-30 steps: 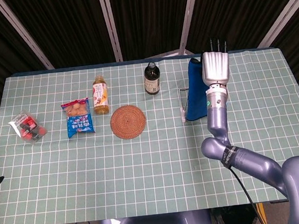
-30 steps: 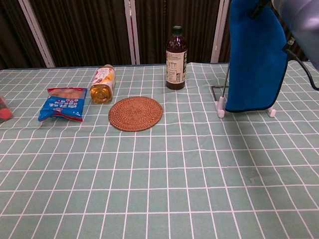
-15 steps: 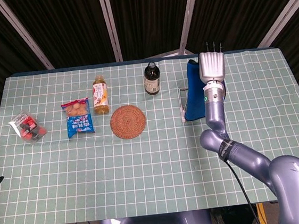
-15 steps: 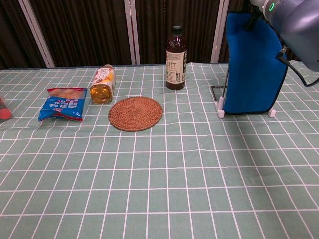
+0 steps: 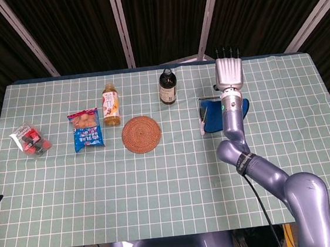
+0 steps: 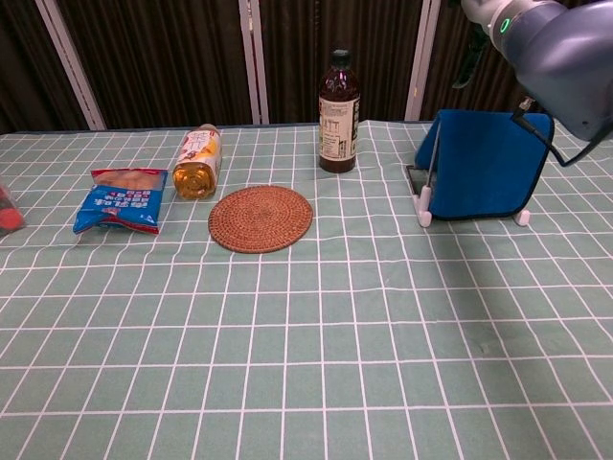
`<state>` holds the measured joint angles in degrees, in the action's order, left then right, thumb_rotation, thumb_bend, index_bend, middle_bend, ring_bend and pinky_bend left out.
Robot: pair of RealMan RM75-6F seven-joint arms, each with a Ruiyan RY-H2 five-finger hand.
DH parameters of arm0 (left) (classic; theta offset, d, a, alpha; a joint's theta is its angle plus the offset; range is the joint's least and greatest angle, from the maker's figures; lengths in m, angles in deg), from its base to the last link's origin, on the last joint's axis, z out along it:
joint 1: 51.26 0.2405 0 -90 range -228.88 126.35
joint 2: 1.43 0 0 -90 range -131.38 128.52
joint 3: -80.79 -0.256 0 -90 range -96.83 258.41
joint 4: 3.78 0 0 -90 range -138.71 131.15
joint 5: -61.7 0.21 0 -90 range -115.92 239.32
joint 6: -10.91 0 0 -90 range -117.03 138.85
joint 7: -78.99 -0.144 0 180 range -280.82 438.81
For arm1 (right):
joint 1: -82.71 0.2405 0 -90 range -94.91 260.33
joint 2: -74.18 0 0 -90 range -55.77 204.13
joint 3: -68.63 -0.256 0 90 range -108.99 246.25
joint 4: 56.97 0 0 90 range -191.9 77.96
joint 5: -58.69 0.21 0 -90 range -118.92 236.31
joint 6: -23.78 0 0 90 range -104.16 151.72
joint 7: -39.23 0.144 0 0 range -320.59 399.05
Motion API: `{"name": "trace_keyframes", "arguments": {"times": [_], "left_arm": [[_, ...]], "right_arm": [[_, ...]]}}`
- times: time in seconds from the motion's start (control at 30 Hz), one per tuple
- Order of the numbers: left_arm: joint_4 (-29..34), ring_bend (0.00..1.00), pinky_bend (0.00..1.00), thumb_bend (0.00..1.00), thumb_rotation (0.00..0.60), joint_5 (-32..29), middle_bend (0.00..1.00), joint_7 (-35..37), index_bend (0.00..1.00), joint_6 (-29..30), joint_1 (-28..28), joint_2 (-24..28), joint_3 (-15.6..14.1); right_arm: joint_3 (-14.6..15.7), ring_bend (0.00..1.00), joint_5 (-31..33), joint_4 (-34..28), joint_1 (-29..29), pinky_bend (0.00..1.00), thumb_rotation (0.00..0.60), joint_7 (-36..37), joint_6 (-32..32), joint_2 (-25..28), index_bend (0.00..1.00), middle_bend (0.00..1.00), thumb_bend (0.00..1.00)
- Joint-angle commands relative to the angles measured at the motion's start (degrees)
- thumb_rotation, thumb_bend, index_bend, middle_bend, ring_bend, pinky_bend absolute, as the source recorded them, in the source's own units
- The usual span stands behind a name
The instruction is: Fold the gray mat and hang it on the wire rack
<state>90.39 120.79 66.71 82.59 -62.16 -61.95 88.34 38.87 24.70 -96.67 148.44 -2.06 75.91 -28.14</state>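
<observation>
A: Blue cloth, not gray — the mat [image 6: 484, 172] is draped over the wire rack [image 6: 427, 187], folded, both flaps hanging toward the desk [image 6: 306, 335]. A second ago it was stretched tall under the fingers; now it has dropped and sits low on the rack.

B: Right hand [image 5: 229, 75]?

A: Above and just behind the rack, palm down, fingers [image 5: 226, 51] straight and slightly apart, pointing away toward the curtains. Nothing is between them. The hand has moved clear of the cloth since half a second back.

B: So released?

A: My reading, yes. The mat carries its own weight on the rack, so the hang looks done. The far flap bunches wider than the near one; it might slide.

B: Left hand?

A: Only a dark fingertip, at the left edge of the head view.

B: Other items?

A: Dark bottle [image 6: 339, 113] well left of the fingers; woven coaster [image 6: 261, 218], juice bottle [image 6: 197, 162] and snack bag [image 6: 123, 199] further left, untouched.
</observation>
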Motion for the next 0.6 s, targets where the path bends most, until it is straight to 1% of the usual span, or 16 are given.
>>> {"name": "trace_keyframes", "arguments": {"times": [0.03, 0.2, 0.23, 0.27, 0.33, 0.4, 0.43, 0.47, 0.6], "left_arm": [[0.04, 0.00, 0.00, 0.00, 0.600, 0.14, 0.00, 0.10, 0.00, 0.05, 0.02, 0.05, -0.03], [0.53, 0.00, 0.00, 0.00, 0.600, 0.92, 0.00, 0.64, 0.00, 0.44, 0.18, 0.34, -0.14], [0.99, 0.00, 0.00, 0.00, 0.600, 1.66, 0.00, 1.02, 0.00, 0.93, 0.32, 0.57, -0.17], [1.48, 0.00, 0.00, 0.00, 0.600, 2.62, 0.00, 1.54, 0.00, 1.41, 0.51, 0.84, -0.27], [1.73, 0.00, 0.00, 0.00, 0.600, 3.80, 0.00, 2.28, 0.00, 1.86, 0.76, 1.13, -0.51], [1.93, 0.00, 0.00, 0.00, 0.600, 4.84, 0.00, 2.80, 0.00, 2.31, 0.95, 1.30, -0.70], [2.36, 0.00, 0.00, 0.00, 0.600, 6.27, 0.00, 3.56, 0.00, 2.99, 1.19, 1.52, -0.89], [2.49, 0.00, 0.00, 0.00, 0.600, 7.06, 0.00, 4.04, 0.00, 3.36, 1.36, 1.65, -1.03], [3.22, 0.00, 0.00, 0.00, 0.600, 10.65, 0.00, 5.98, 0.00, 5.32, 2.09, 2.17, -1.54]], "right_arm": [[0.05, 0.00, -0.58, -0.58, -0.21, 0.00, 0.600, 0.31, 0.66, 0.39, 0.07, 0.03, 0.00], [0.00, 0.00, -2.02, -4.38, -1.31, 0.00, 0.600, 0.86, 3.03, 2.52, 0.07, 0.03, 0.00], [0.05, 0.00, -3.34, -7.40, -2.22, 0.00, 0.600, 1.53, 4.98, 4.29, 0.07, 0.03, 0.00], [0.27, 0.00, -5.02, -11.74, -3.82, 0.00, 0.600, 2.80, 7.17, 6.58, 0.07, 0.03, 0.00], [1.05, 0.00, -6.92, -19.30, -6.75, 0.00, 0.600, 3.81, 9.38, 10.54, 0.07, 0.03, 0.00], [1.50, 0.00, -8.22, -25.11, -9.05, 0.00, 0.600, 4.62, 10.99, 13.80, 0.07, 0.03, 0.00], [2.00, 0.00, -10.23, -30.78, -11.73, 0.00, 0.600, 6.27, 13.18, 17.08, 0.07, 0.03, 0.00], [2.57, 0.00, -11.56, -34.35, -13.44, 0.00, 0.600, 7.26, 14.13, 19.21, 0.07, 0.03, 0.00], [5.01, 0.00, -17.25, -45.62, -20.15, 0.00, 0.600, 11.85, 18.35, 26.62, 0.07, 0.03, 0.00]]}}
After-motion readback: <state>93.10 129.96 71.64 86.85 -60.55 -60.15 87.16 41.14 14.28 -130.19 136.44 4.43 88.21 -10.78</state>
